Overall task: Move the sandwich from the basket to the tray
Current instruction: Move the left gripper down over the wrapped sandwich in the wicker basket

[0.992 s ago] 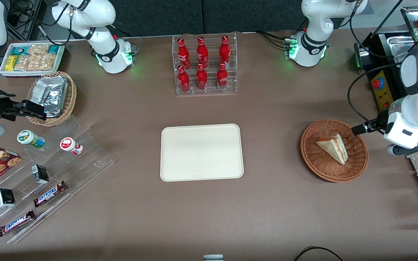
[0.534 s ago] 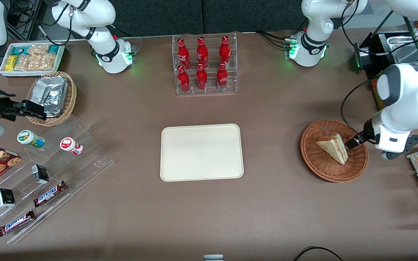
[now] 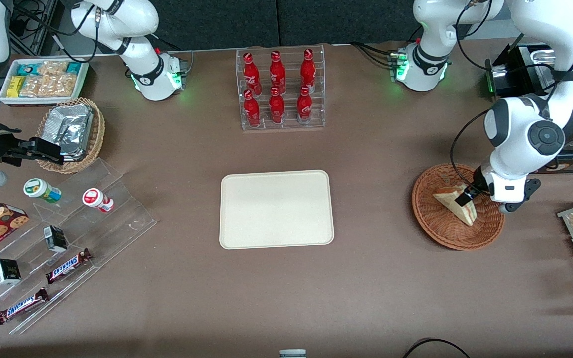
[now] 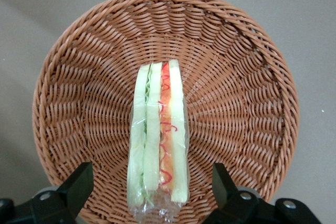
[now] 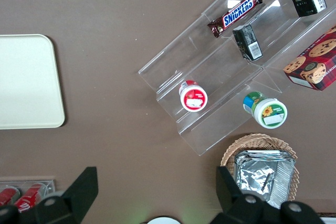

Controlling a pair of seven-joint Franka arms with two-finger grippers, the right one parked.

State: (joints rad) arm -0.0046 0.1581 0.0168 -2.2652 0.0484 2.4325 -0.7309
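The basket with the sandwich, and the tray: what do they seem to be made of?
The basket looks like woven wicker, reddish-brown with a slight sheen; the interlaced strands show clearly. The sandwich seems wrapped in clear plastic film, judging by glints and crinkles at its end. The tray is matte cream, possibly plastic or moulded fibre; I cannot tell which. The claw is open, above the basket, its fingers either side of the sandwich.

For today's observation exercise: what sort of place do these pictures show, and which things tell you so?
Probably a robot lab's mock snack counter: cola bottles in a clear rack, a sandwich in a basket, a tray, the open gripper above the sandwich.
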